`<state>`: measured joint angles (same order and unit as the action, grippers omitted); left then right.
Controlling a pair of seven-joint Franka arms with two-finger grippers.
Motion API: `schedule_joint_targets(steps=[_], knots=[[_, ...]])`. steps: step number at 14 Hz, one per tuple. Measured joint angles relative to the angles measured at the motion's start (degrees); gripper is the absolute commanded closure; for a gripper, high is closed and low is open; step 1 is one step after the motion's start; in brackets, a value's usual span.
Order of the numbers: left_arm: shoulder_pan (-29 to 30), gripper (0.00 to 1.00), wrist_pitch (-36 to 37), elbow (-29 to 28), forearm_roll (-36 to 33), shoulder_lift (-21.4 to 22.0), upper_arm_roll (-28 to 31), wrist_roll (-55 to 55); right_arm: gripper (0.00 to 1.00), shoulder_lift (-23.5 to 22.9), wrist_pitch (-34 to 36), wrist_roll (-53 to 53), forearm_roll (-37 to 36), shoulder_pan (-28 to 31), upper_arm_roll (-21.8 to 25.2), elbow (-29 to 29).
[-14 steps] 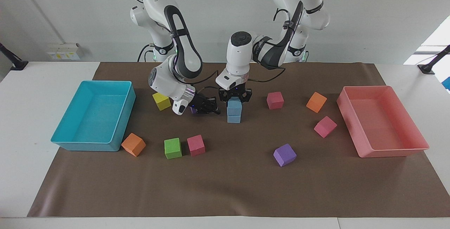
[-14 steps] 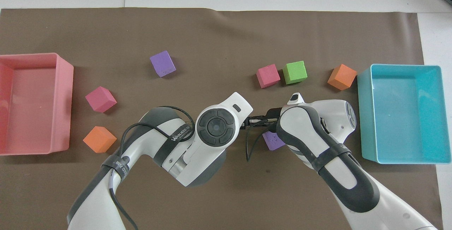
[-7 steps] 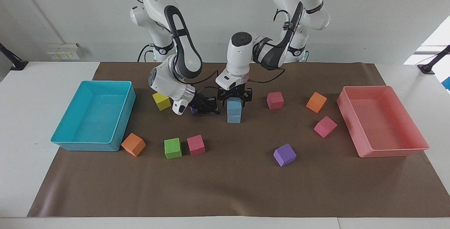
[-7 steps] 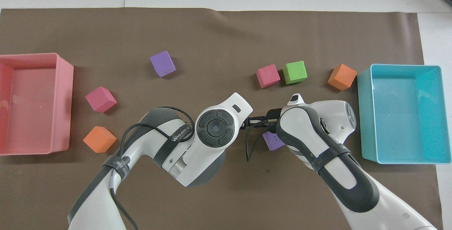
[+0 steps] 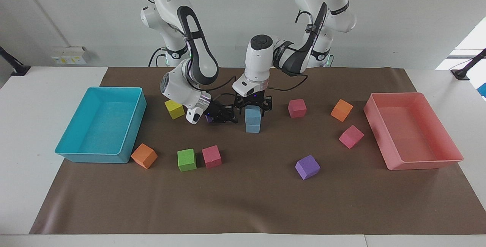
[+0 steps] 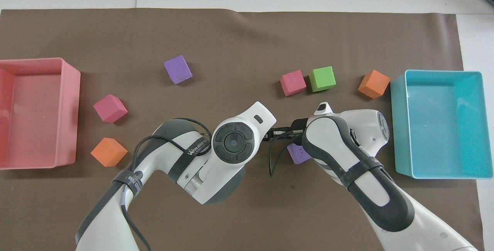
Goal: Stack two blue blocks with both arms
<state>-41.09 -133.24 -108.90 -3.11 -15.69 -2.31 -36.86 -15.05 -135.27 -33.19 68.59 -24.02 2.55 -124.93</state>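
Note:
Two blue blocks stand stacked mid-mat: the upper one (image 5: 253,116) rests squarely on the lower one (image 5: 253,127). My left gripper (image 5: 253,108) points straight down over the stack, open, its fingers spread to either side of the upper block's top edge. My right gripper (image 5: 229,118) hangs low beside the stack, toward the right arm's end, shut and empty, pointing at the blocks. In the overhead view the left arm's wrist hides the stack and the left gripper. Only the right gripper (image 6: 279,132) shows there.
A teal tray (image 5: 76,152) lies at the right arm's end and a pink tray (image 5: 417,163) at the left arm's end. Loose cubes lie around: yellow (image 5: 174,109), orange (image 5: 144,156), green (image 5: 186,159), pink (image 5: 211,156), purple (image 5: 307,167), pink (image 5: 297,108), orange (image 5: 341,110). Another purple cube (image 6: 298,154) sits under the right wrist.
My left gripper has opened off the upper blue block. The stack stays standing. The right arm has hardly moved.

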Motion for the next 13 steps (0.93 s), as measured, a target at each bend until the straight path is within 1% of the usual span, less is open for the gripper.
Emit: schedule_joint_targets(steps=[2, 4, 6, 8, 10, 12, 13], knots=[[0.00, 0.00, 0.43, 1.05, 0.00, 0.38, 0.12, 0.15, 1.00, 0.02, 0.00, -0.08, 0.00, -0.03, 0.00, 0.05], [0.01, 0.00, 4.08, 3.07, 0.00, 1.45, 0.32, 0.18, 1.00, 0.05, 0.00, -0.66, 0.00, -0.06, 0.00, 0.12], [0.20, 0.00, 8.67, 5.11, 0.00, 3.96, 0.71, 0.22, 1.00, 0.09, -0.03, -1.58, -0.03, -0.06, 0.00, 0.34], [1.32, 0.00, 11.48, 5.40, 0.00, 7.83, 1.34, 1.75, 1.00, 0.34, -0.16, -2.09, -1.27, -0.05, 0.05, 0.72], [3.99, 0.00, 15.66, 4.66, 0.00, 11.58, 1.56, 6.17, 1.00, 0.78, -0.16, -2.06, -4.66, 0.02, 0.24, 1.26], [7.10, 0.00, 19.65, 2.38, 0.00, 14.69, 1.76, 10.63, 1.00, 1.73, -0.06, -0.49, -9.85, 0.41, 0.31, 1.80], [8.97, 0.00, 20.44, 0.85, -0.01, 15.96, 1.82, 13.46, 1.00, 2.29, 0.24, 1.18, -12.52, 0.52, 0.41, 2.15]])
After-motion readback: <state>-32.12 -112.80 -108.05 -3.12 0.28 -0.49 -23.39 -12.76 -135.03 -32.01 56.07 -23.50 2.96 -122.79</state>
